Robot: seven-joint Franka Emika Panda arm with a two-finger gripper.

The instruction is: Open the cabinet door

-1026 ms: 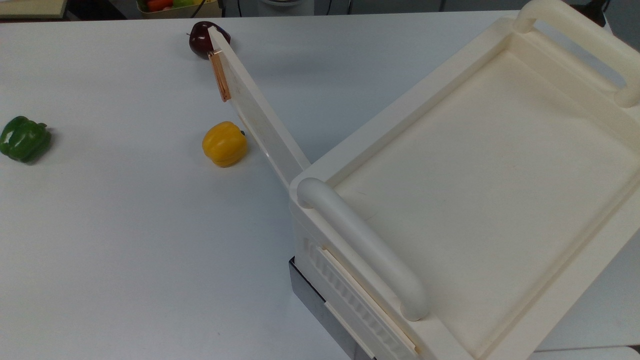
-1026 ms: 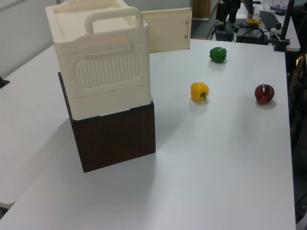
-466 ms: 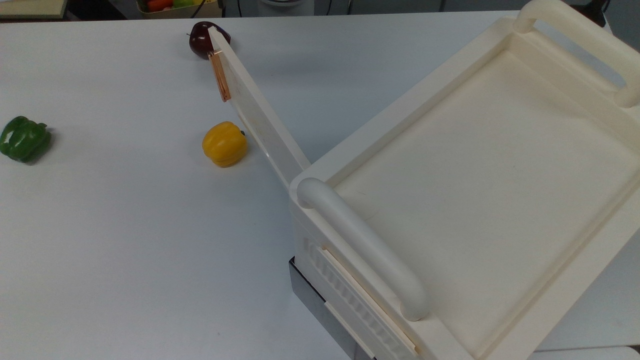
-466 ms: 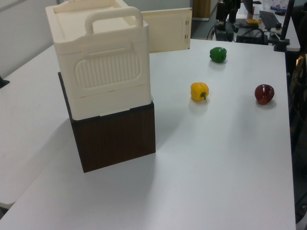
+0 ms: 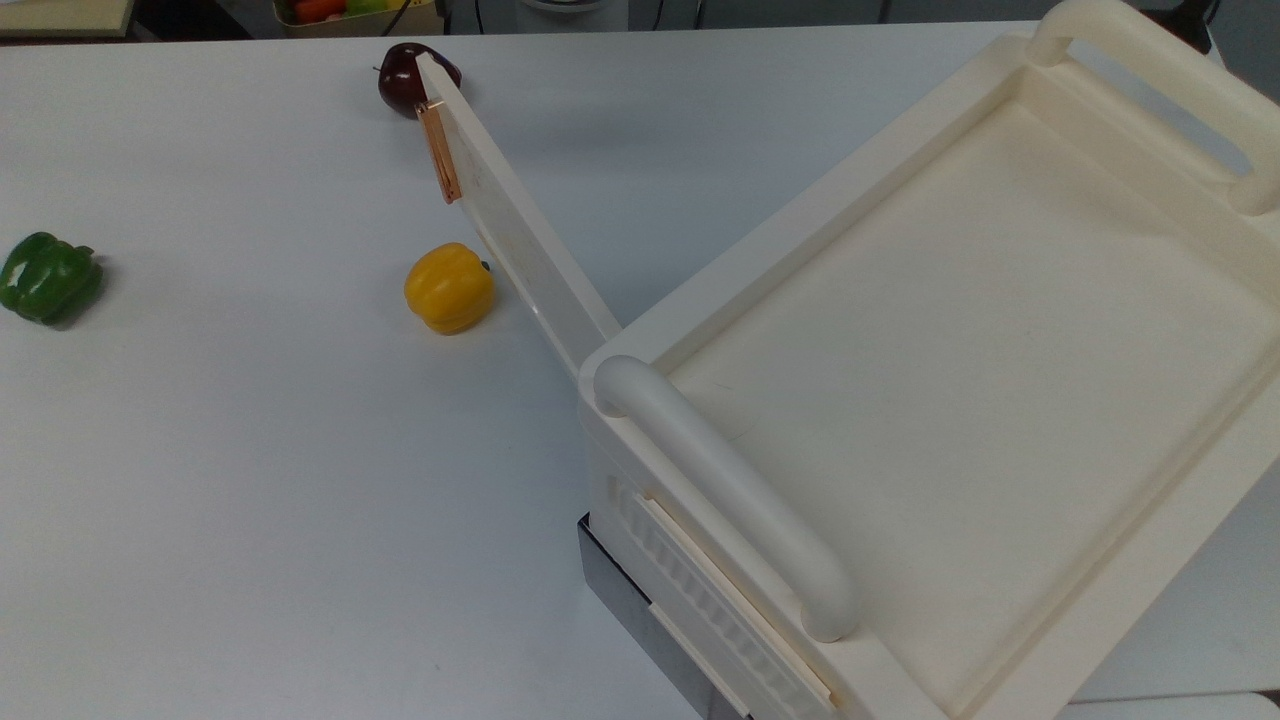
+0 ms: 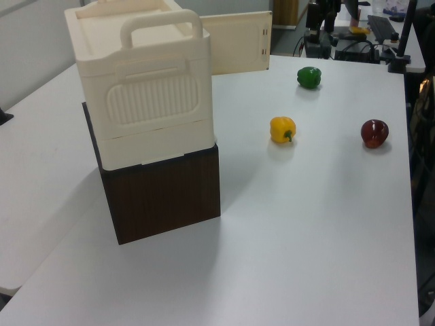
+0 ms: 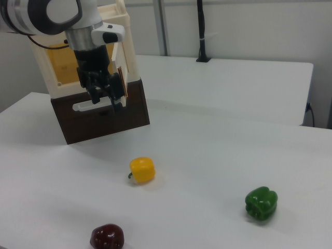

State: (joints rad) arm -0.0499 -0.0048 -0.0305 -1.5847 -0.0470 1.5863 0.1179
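Observation:
The cabinet door (image 5: 520, 240) stands swung wide open from the cream cabinet (image 5: 960, 330), its copper-brown strip handle (image 5: 439, 152) at the far free edge. In the left view the door (image 6: 238, 44) sticks out behind the cabinet (image 6: 149, 102). In the right view the door (image 7: 125, 62) shows edge-on, and my gripper (image 7: 106, 98) hangs just to the right view's left of it, in front of the cabinet's open front. Its dark fingers (image 7: 96, 96) point down, spread apart, with nothing between them.
The cabinet rests on a dark brown box (image 6: 163, 197). A yellow pepper (image 5: 449, 288) lies close under the open door, a dark red fruit (image 5: 405, 75) well away from the door, and a green pepper (image 5: 48, 278) at the top view's far left.

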